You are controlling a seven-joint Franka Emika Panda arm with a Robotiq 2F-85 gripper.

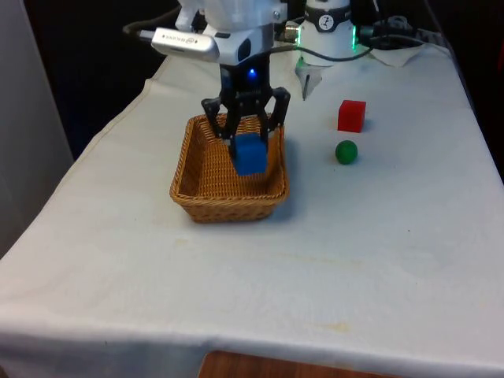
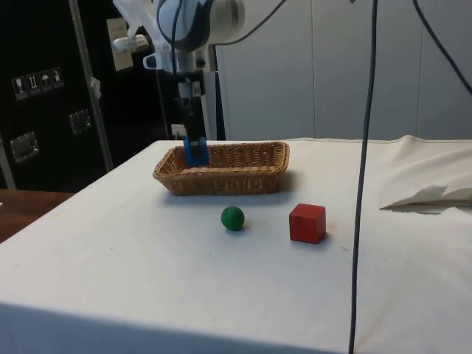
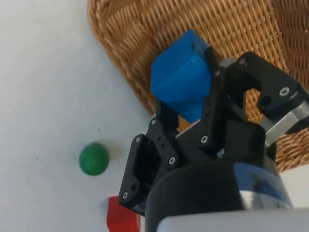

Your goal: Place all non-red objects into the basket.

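Upper centre of the front view, the gripper (image 1: pixel 250 134) is pinching a blue cube (image 1: pixel 250 153) over the wicker basket (image 1: pixel 197 193); releasing looks next, the green ball (image 1: pixel 346 152) waiting at right.

Blue cube (image 1: pixel 250 153) showing bright, basket (image 1: pixel 197 185) looking tan and woven, ball (image 1: pixel 346 152) appearing green, block (image 1: pixel 351 116) being red, cloth (image 1: pixel 315 276) staying white, gripper (image 1: pixel 246 130) showing black

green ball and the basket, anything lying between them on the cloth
Nothing: in the front view and the side view, only bare white cloth separates the green ball from the wicker basket. The red cube sits beside the ball, off that stretch.
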